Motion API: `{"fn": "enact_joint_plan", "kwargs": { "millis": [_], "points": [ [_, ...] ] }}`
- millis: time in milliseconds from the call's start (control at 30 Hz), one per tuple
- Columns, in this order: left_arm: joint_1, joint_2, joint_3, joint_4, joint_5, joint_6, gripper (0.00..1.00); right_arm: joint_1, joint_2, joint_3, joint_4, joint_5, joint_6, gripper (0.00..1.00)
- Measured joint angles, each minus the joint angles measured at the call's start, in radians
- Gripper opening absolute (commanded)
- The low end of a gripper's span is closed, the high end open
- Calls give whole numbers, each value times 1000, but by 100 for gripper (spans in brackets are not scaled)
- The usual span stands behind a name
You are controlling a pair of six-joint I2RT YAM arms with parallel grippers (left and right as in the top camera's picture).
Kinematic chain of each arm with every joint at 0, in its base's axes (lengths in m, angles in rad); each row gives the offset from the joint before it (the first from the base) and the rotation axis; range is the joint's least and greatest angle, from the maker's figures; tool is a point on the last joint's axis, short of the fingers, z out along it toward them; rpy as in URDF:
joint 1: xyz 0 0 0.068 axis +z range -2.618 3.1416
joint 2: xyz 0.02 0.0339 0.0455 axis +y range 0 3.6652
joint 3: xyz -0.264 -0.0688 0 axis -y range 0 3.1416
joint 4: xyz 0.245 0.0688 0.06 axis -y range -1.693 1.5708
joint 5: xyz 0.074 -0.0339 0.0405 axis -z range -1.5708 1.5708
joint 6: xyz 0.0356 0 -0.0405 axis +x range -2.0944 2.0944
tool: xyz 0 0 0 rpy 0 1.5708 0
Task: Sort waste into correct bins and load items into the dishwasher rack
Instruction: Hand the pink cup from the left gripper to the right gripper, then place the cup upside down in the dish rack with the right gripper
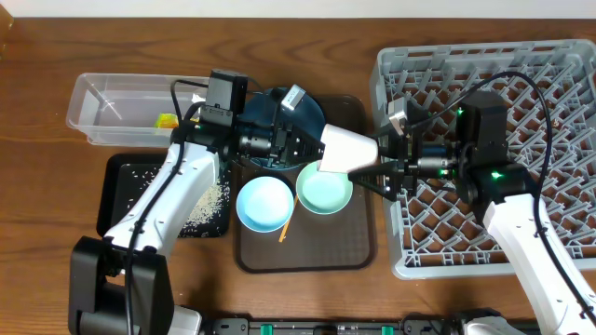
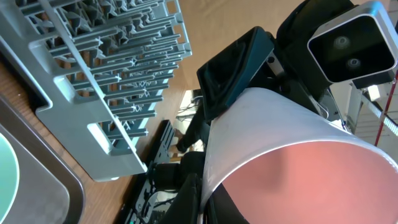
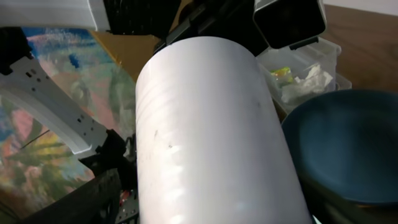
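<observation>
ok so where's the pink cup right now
Overhead view, centre: the pink cup lies sideways in the air between the left tool and the right tool, just above the mint-green bowl on the brown tray.

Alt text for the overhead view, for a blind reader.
A small cup lies sideways in mid-air between the left gripper and right gripper, above a brown tray holding a mint-green bowl, white-blue bowl and dark-blue plate. A grey dishwasher rack stands beside it.
</observation>
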Motion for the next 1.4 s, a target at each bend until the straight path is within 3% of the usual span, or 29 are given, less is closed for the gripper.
{"fn": "enact_joint_plan", "kwargs": {
  "millis": [433, 567, 633, 733, 833, 967, 1133, 1300, 1400],
  "points": [
    [0, 0, 0, 0, 10, 0, 6, 0, 0, 0, 24, 11, 18, 63],
    [0, 0, 0, 0, -3, 0, 8, 2, 0, 0, 23, 21, 42, 54],
    [0, 0, 0, 0, -14, 1, 17, 3, 0, 0, 21, 32, 51, 53],
    [0, 0, 0, 1, -43, 2, 42, 3, 0, 0, -6, 69, 71, 47],
    [2, 0, 0, -14, -90, 3, 57, 3, 0, 1, -72, 145, 88, 43],
    [12, -2, 0, -174, -262, 10, 63, 3, -1, 2, -211, 329, 103, 42],
    [36, -56, -1, -384, -578, 59, 64, 2, -37, 8, -369, 585, 109, 41],
    [63, -215, -2, -527, -932, 88, 69, -30, -122, 135, -554, 863, 119, 31],
    [70, -290, -2, -579, -1089, 92, 70, -76, -155, 221, -636, 1004, 145, 30]
  ]
}}
